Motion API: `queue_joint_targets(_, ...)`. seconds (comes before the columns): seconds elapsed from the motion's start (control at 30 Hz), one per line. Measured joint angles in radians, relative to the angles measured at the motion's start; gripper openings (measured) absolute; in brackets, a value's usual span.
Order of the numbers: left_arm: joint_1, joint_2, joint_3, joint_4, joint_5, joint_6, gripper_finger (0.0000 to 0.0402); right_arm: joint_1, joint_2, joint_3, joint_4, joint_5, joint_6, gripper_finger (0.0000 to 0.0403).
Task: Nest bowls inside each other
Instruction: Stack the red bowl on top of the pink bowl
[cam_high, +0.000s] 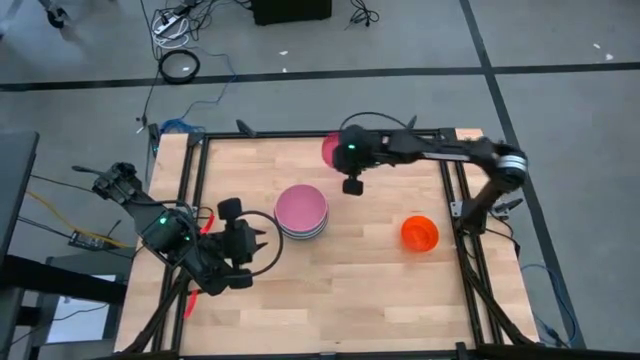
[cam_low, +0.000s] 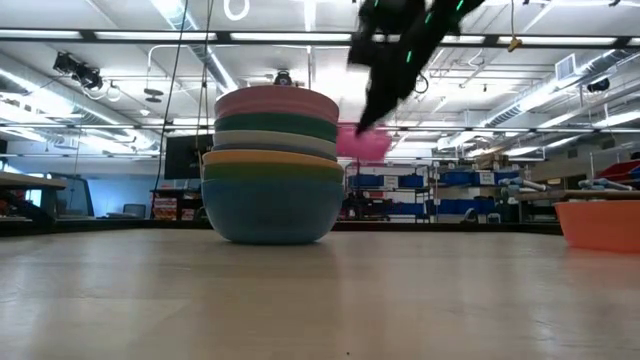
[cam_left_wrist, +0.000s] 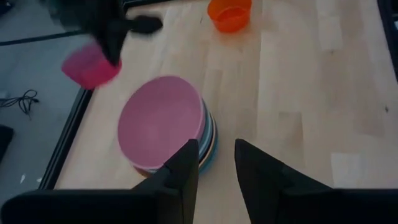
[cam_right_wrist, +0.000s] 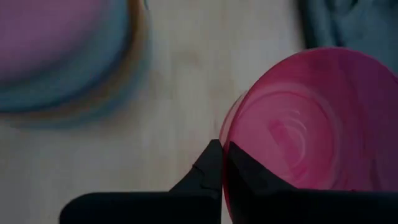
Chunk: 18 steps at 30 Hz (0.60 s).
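A stack of several nested bowls (cam_high: 301, 211), with a pink one on top and a blue one at the bottom, rests on its base at the table's middle. A small pink bowl (cam_high: 330, 150) hangs in the air behind the stack, toward the far edge, with my right gripper (cam_right_wrist: 222, 152) shut on it. An orange bowl (cam_high: 419, 232) stands alone to the right. My left gripper (cam_left_wrist: 215, 165) hovers open near the stack's left side, with nothing between its fingers. My right gripper pinches the small pink bowl's rim (cam_right_wrist: 227, 127) between its two fingers, one inside the bowl and one outside. The fingers slant down from above. The bowl (cam_low: 362, 143) hangs tilted below them, clear of the table, at about the height of the stack's top.
The table's black frame (cam_high: 190, 170) runs along its edges. Bare wood lies in front of the stack and between it and the orange bowl (cam_left_wrist: 230, 14). Cables lie on the floor beyond the far left corner.
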Motion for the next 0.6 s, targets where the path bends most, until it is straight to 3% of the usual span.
queue_joint_targets(0.17, 0.000, 0.000, 0.000, -0.012, -0.008, -0.012, 0.0113, 0.119, -0.187, 0.000, 0.067, -0.122, 0.103, 0.0000)
queue_joint_targets(0.3, 0.000, 0.000, 0.000, -0.013, -0.011, -0.012, 0.0113, 0.242, -0.263, 0.002, 0.186, -0.152, 0.162, 0.0000)
queue_joint_targets(0.43, 0.000, 0.000, 0.000, -0.013, -0.011, -0.013, 0.0113, 0.323, -0.254, 0.002, 0.259, -0.195, 0.235, 0.0000)
queue_joint_targets(0.6, 0.000, 0.001, 0.000, 0.003, -0.012, -0.012, 0.0113, 0.359, -0.179, 0.002, 0.285, -0.175, 0.247, 0.0000)
